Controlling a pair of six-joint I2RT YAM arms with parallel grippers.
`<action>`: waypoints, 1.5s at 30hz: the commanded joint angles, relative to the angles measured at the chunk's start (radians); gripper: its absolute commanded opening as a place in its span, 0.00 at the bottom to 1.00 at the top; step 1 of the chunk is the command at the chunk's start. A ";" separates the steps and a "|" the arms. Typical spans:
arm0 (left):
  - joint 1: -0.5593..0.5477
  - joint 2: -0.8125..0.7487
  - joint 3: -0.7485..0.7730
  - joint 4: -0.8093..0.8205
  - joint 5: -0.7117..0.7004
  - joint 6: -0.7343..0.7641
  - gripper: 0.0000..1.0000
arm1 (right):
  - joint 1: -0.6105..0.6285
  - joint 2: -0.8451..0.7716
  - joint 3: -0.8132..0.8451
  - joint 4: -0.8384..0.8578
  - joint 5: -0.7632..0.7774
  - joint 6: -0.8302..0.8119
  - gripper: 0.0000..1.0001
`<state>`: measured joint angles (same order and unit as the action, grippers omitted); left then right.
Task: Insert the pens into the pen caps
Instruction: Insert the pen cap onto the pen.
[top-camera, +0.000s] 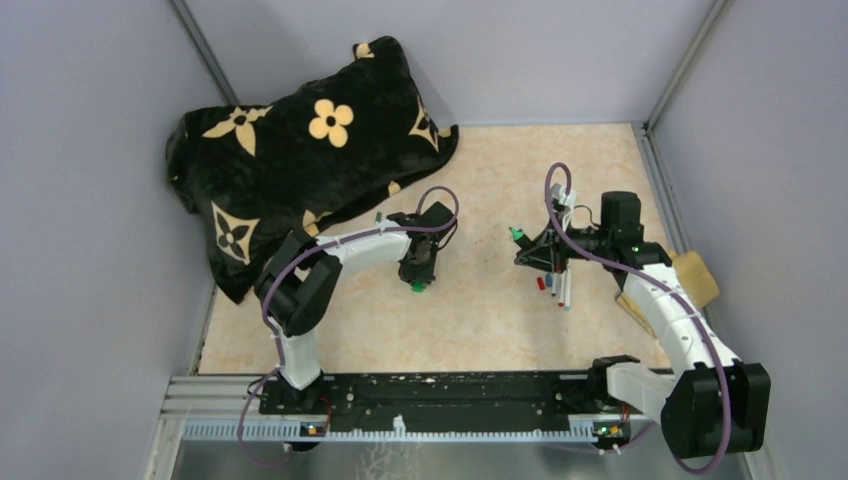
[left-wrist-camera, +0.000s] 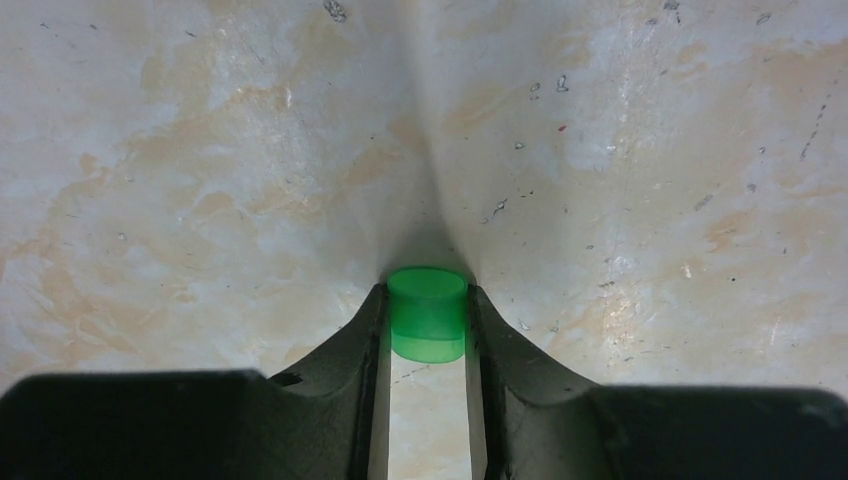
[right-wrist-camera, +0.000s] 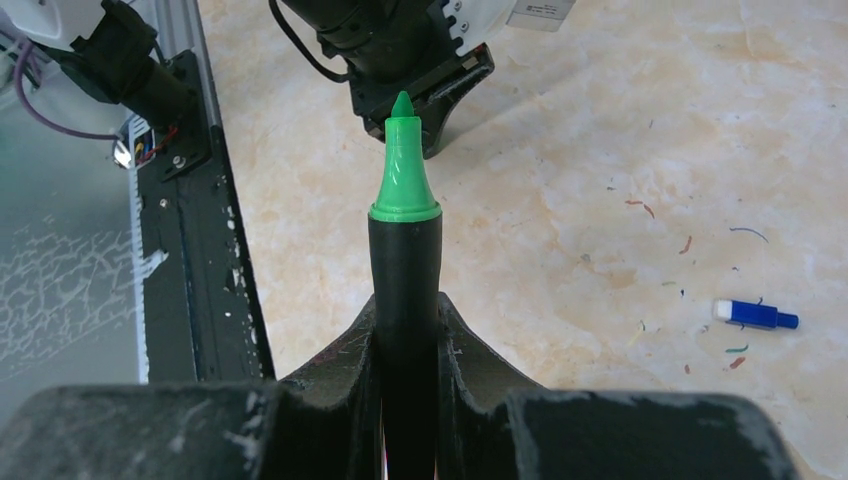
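My left gripper (left-wrist-camera: 427, 305) is shut on a bright green pen cap (left-wrist-camera: 428, 312), held right at the table surface; in the top view the green pen cap (top-camera: 417, 286) shows under the left gripper (top-camera: 417, 278). My right gripper (right-wrist-camera: 405, 312) is shut on a thick black pen (right-wrist-camera: 404, 290) with a green tip pointing toward the left gripper; in the top view the black pen (top-camera: 521, 239) sticks out left of the right gripper (top-camera: 538, 250). Several thin white pens (top-camera: 558, 286) lie under the right arm. A small blue pen cap (right-wrist-camera: 754, 314) lies on the table.
A black blanket with tan flowers (top-camera: 300, 150) covers the back left. A tan cardboard box (top-camera: 696, 277) sits at the right wall. A black rail (top-camera: 440, 392) runs along the near edge. Walls close in on three sides.
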<state>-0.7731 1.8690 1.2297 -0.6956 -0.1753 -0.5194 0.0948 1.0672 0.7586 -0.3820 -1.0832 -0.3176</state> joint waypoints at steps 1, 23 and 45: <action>0.000 -0.075 -0.068 0.109 0.084 -0.006 0.00 | -0.011 -0.044 -0.007 0.016 -0.076 -0.052 0.00; -0.002 -0.617 -0.427 1.297 0.330 -0.245 0.00 | 0.118 -0.046 0.269 -0.298 0.113 -0.191 0.00; -0.204 -0.439 -0.066 0.742 -0.258 -0.559 0.00 | 0.204 0.009 0.165 0.010 0.215 0.161 0.00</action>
<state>-0.9672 1.4216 1.1229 0.0731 -0.4019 -1.0447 0.2909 1.0695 0.9291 -0.4419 -0.8570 -0.2131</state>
